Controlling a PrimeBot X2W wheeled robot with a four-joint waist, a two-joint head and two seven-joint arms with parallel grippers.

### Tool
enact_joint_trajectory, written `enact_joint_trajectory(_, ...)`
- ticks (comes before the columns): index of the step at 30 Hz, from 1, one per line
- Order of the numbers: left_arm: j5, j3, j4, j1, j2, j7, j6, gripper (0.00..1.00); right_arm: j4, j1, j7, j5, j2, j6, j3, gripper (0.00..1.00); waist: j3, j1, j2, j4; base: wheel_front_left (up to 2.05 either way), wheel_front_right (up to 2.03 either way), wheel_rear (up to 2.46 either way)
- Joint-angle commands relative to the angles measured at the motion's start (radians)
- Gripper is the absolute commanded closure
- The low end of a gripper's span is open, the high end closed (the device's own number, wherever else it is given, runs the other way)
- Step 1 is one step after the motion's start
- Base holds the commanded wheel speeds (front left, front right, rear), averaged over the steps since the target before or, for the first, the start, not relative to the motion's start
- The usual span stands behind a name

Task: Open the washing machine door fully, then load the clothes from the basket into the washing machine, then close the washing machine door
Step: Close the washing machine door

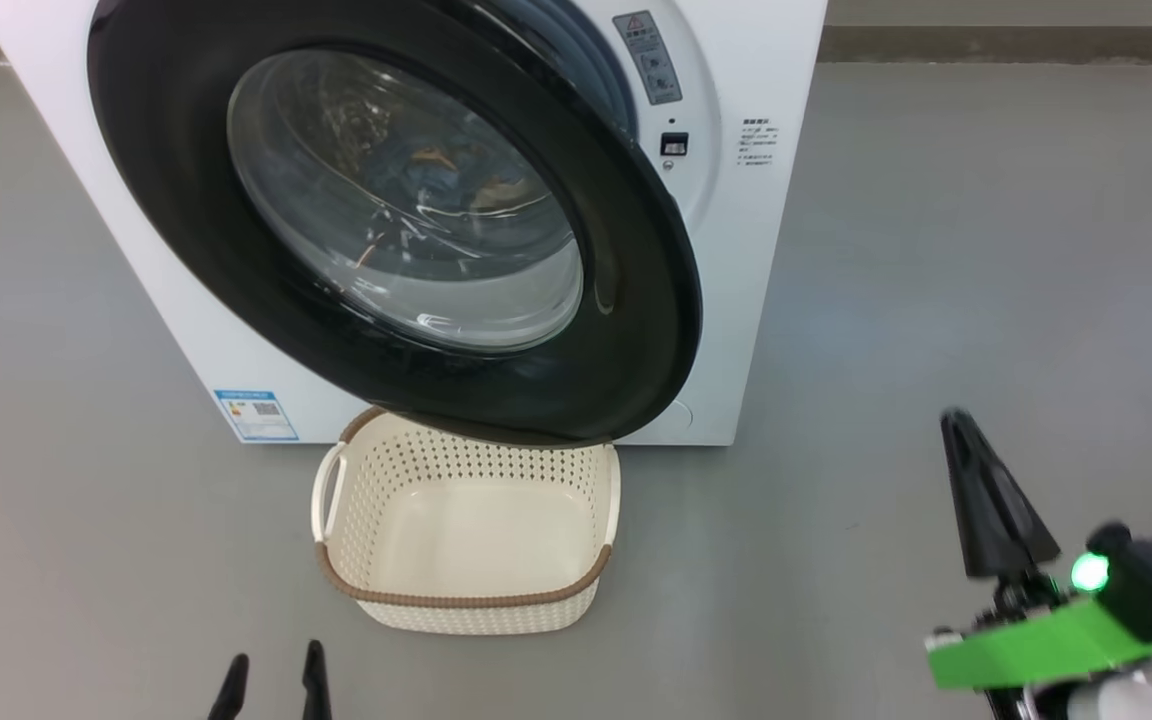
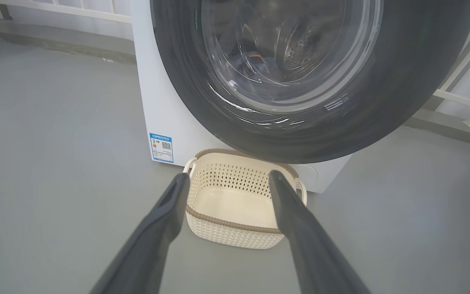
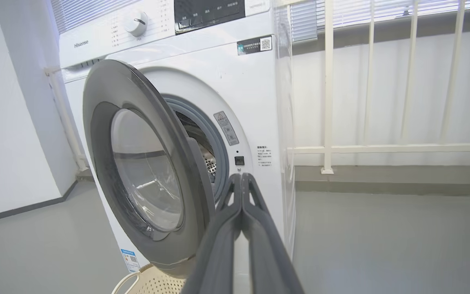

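The white washing machine (image 1: pixel 766 250) stands on a grey floor. Its glossy black door (image 1: pixel 636 300) hangs partly open, swung out over the basket. Through the door glass I see blue and orange clothes (image 1: pixel 436 180) lying in the drum. The cream basket (image 1: pixel 466 600) sits on the floor under the door with nothing inside it. My left gripper (image 1: pixel 276 652) is open, low and in front of the basket (image 2: pixel 231 222), touching nothing. My right gripper (image 1: pixel 956 420) is shut and empty, off to the right of the machine; in the right wrist view its tips (image 3: pixel 241 177) point at the door's free edge (image 3: pixel 194 171).
A blue label sticker (image 1: pixel 256 413) marks the machine's lower corner. A white railing (image 3: pixel 327 102) and window stand behind and right of the machine, and a white wall (image 3: pixel 10 122) to its left. Grey floor (image 1: pixel 936 250) stretches to the right.
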Motion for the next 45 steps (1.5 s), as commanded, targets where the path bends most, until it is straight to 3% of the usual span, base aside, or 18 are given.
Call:
enact_joint_trajectory(1,0.014,0.03,-0.017,-0.026,-0.002,-0.007,-0.007,0.0,-0.04,-0.089,-0.005,0.009,-0.006,0.003,0.049,1.0,0.012,0.0,0.0,0.014,0.0,0.0,0.0)
enact_joint_trajectory(11,0.018,0.013,-0.016,-0.058,-0.026,-0.007,-0.017,0.0,-0.083,-0.325,-0.005,0.016,-0.008,0.003,0.208,1.0,0.092,0.0,0.0,0.076,0.0,0.0,0.0)
enact_joint_trajectory(19,0.011,-0.026,-0.02,-0.117,-0.038,-0.007,-0.021,0.0,0.038,-0.455,-0.005,0.016,-0.034,0.003,0.342,1.0,0.215,0.0,0.0,0.156,0.0,0.0,0.0)
enact_joint_trajectory(29,-0.091,-0.118,-0.02,-0.176,-0.04,-0.007,0.019,0.0,0.191,-0.573,-0.005,0.035,-0.104,0.003,0.333,1.0,0.304,0.0,0.0,0.262,0.0,0.0,0.0)
enact_joint_trajectory(45,-0.116,-0.147,-0.033,-0.186,-0.04,-0.007,0.039,0.0,0.227,-0.668,-0.005,0.032,-0.209,0.003,0.33,1.0,0.354,0.0,0.0,0.287,0.0,0.0,0.0)
